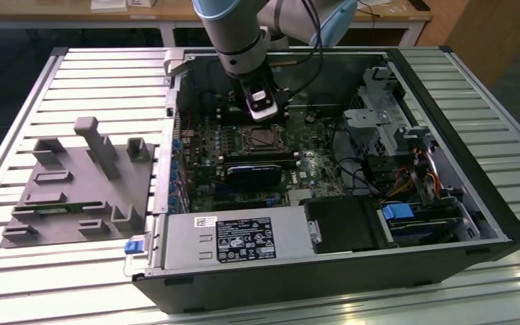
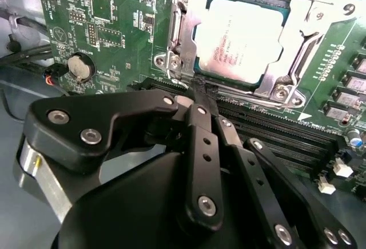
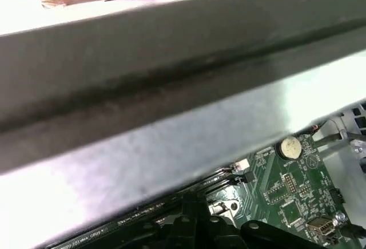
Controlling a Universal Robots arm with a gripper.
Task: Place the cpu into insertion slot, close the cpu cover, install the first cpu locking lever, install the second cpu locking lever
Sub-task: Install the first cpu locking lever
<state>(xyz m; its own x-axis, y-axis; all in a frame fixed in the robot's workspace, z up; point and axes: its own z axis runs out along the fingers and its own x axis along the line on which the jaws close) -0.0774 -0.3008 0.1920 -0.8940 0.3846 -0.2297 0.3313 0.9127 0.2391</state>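
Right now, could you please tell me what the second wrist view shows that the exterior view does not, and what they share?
Second wrist view: the cpu lying in place with the cpu cover down over it, plus a coin battery. Exterior view: the whole open computer case, its power supply, a grey fixture on the exterior view's left, and the arm. Shared: the green motherboard, the insertion slot, and the shut tool close to the slot's rim.

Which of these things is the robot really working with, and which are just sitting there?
For the job: chip, metal cover over it, claw at the cover's corner.
Just sitting there: round battery, long black slots, power box, grey tray outside the case.
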